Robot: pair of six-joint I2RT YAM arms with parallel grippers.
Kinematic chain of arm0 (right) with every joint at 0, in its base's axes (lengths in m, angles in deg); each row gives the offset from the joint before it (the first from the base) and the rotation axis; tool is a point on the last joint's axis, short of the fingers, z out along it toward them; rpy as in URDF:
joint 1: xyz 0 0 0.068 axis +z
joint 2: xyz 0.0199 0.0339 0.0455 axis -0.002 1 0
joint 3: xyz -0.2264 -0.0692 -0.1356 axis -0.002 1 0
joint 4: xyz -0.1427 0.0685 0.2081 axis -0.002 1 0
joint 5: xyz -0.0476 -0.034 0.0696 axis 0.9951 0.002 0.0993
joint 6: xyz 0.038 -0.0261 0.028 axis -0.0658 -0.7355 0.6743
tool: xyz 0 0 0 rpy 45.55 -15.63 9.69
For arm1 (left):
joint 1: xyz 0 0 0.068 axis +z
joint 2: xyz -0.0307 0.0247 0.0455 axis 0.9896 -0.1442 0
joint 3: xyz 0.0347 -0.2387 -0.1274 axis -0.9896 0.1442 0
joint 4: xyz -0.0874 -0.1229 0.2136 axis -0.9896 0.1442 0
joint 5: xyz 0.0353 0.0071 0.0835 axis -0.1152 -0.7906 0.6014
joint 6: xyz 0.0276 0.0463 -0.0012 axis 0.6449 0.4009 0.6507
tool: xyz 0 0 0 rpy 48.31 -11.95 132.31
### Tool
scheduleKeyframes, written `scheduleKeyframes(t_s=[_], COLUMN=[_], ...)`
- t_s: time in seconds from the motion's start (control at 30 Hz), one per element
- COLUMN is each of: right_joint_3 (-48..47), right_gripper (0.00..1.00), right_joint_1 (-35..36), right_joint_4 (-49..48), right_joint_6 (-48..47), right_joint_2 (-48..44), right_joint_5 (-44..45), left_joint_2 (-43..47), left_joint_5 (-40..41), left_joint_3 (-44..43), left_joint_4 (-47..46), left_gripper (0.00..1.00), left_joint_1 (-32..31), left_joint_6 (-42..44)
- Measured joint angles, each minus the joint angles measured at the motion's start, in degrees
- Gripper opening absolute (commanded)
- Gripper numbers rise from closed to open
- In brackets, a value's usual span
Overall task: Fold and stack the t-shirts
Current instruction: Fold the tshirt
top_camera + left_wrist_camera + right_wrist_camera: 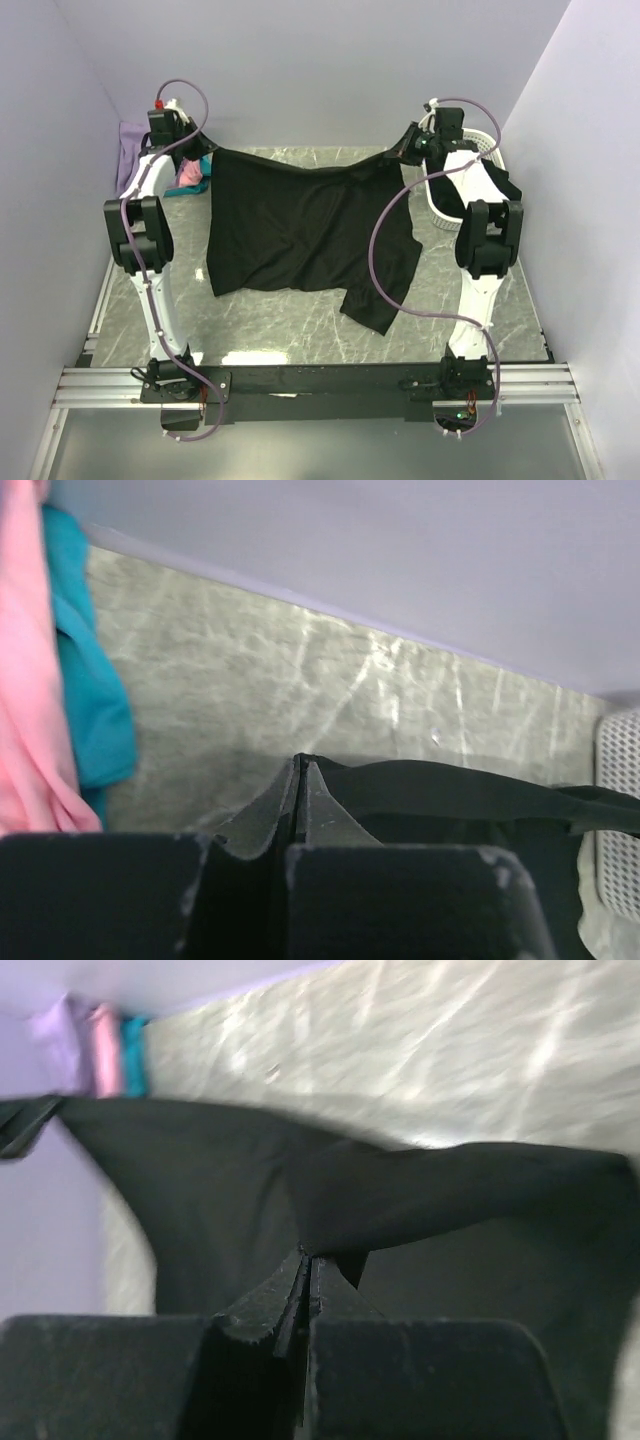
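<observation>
A black t-shirt (300, 225) hangs stretched between my two grippers at the back of the table, its lower part draped on the marble top. My left gripper (212, 152) is shut on its far left corner; in the left wrist view the jaws (299, 763) pinch the black hem (470, 790). My right gripper (392, 155) is shut on its far right corner; in the right wrist view the jaws (308, 1256) clamp the black cloth (420, 1200). Folded lavender (130, 150), pink (188, 176) and teal (190, 187) shirts lie at the back left.
A white perforated basket (450, 195) stands at the back right, under the right arm; its edge shows in the left wrist view (618, 810). Lilac walls close in the back and sides. The marble table top (280, 320) shows in front of the shirt.
</observation>
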Motion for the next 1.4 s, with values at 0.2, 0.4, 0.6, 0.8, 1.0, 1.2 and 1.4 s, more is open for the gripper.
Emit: scheduleKeyframes(t_s=[0.2, 0.4, 0.6, 0.8, 1.0, 1.2, 1.4], right_joint_3=[11.5, 23.1, 29.4, 32.8, 37.0, 37.1, 36.0], right_gripper=[0.00, 0.00, 0.00, 0.00, 0.00, 0.00, 0.46], right_joint_1=[0.6, 2.0, 5.3, 6.8, 6.8, 6.8, 6.8], right_joint_4=[-1.7, 0.5, 3.6, 5.0, 6.4, 6.2, 6.7], right_joint_6=[1.7, 0.8, 0.0, -0.3, 0.6, 1.2, 1.1], right_joint_2=[-8.0, -14.6, -18.6, -18.9, -19.8, -20.2, -19.0], right_joint_5=[-5.4, -3.2, 4.1, 12.0, 22.6, 31.3, 32.2], left_joint_2=[3.5, 10.4, 17.1, 18.7, 18.7, 17.3, 12.6], left_joint_5=[-2.4, -2.7, -0.6, 3.0, 6.1, 10.6, 12.0], left_joint_3=[6.9, 20.7, 26.2, 26.4, 26.8, 26.3, 24.6], left_joint_4=[0.2, 1.4, 2.1, 4.2, 8.0, 10.8, 13.0], left_gripper=[0.01, 0.01, 0.01, 0.01, 0.01, 0.01, 0.99], left_joint_1=[0.0, -0.1, -1.2, -2.5, -2.7, -2.7, -2.6], left_joint_6=[-0.1, -0.5, -0.1, 0.3, 0.7, 1.8, 3.5])
